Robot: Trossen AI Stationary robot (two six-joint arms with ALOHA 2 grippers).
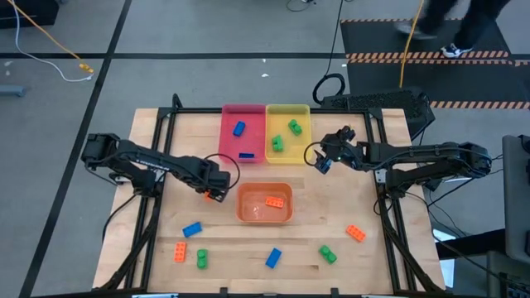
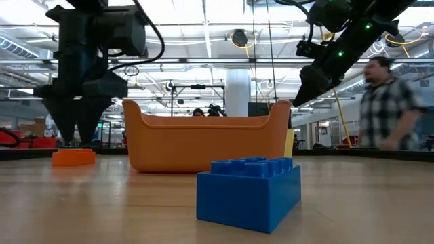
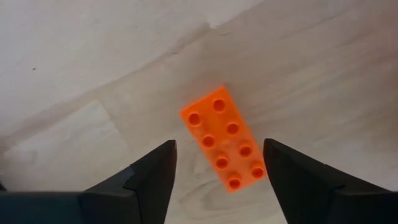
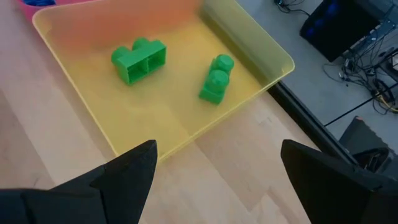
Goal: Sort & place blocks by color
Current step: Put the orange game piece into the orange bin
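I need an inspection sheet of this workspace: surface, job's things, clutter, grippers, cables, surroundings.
Surface: wooden table, bare between items.
Job's things: pink tray holds two blue blocks; yellow tray holds two green blocks; orange tray holds one orange block. Six loose blocks lie on the table's near part; one more, the orange block, lies under the left gripper.
Clutter: nothing seen.
Grippers: left gripper open over the orange block; right gripper open, empty, beside the yellow tray.
Cables: yellow cable on the floor.
Surroundings: person beyond the table.

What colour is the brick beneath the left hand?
Orange, clearest in the left wrist view.
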